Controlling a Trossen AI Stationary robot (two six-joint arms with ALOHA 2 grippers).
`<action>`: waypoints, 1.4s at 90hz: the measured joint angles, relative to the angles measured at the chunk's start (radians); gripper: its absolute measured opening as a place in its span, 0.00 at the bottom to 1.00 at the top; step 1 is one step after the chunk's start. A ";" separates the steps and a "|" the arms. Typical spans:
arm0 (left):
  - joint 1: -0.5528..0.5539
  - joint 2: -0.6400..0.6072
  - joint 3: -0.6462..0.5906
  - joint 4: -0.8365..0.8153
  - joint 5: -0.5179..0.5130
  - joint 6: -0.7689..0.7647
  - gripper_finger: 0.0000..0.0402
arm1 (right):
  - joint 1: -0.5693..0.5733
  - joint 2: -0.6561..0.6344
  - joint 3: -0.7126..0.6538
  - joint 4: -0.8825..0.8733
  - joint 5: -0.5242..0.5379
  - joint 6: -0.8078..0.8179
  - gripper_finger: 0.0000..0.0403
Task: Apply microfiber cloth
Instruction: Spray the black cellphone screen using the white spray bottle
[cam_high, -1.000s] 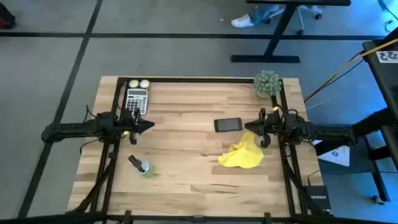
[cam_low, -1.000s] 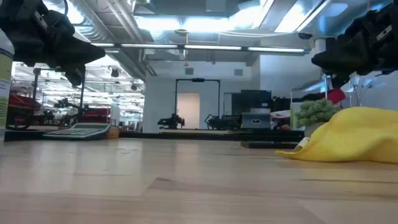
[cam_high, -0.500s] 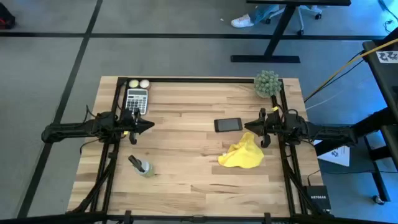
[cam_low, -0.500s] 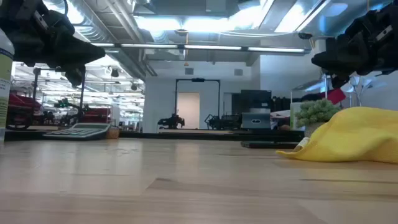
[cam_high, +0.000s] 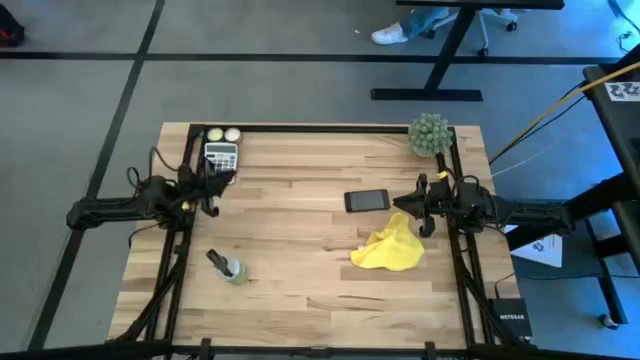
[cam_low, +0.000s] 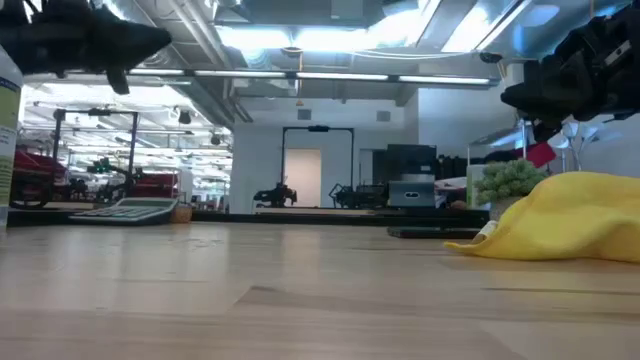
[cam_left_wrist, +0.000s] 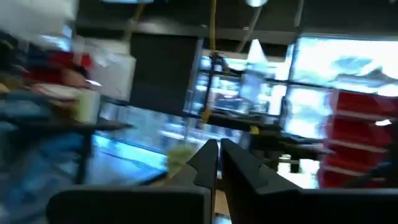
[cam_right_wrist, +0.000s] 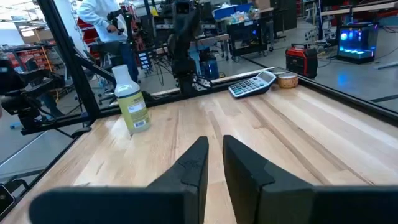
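The yellow microfiber cloth (cam_high: 390, 248) lies crumpled on the table at the right, also seen in the low view (cam_low: 570, 215). A black smartphone (cam_high: 367, 201) lies flat just beyond it. My right gripper (cam_high: 400, 205) hangs shut above the cloth's far edge, clear of it (cam_low: 520, 97), its fingers pointing toward the table's left (cam_right_wrist: 214, 163). My left gripper (cam_high: 212, 183) is shut, raised at the table's left side near the calculator (cam_low: 150, 42), and its wrist view shows the fingers (cam_left_wrist: 219, 165) against the room.
A small spray bottle (cam_high: 227, 266) stands at the near left. A calculator (cam_high: 220, 158) and two round things (cam_high: 222, 135) lie at the far left corner. A green ball-shaped plant (cam_high: 429, 134) sits at the far right corner. The table's middle is bare wood.
My left gripper has drawn back toward the table's left edge and risen, tipping up from pointing down at the table toward level. My right gripper and the cloth have kept still.
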 joint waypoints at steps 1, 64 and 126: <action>0.000 0.009 0.006 0.001 -0.003 0.005 0.00 | 0.000 0.000 0.000 0.000 0.000 0.000 0.08; 0.087 1.366 0.802 -0.008 0.147 0.018 0.00 | 0.000 0.000 0.000 0.000 0.000 -0.009 0.08; 0.093 2.027 1.178 -0.043 0.323 -0.006 0.00 | -0.001 0.126 0.000 0.046 0.344 0.211 0.08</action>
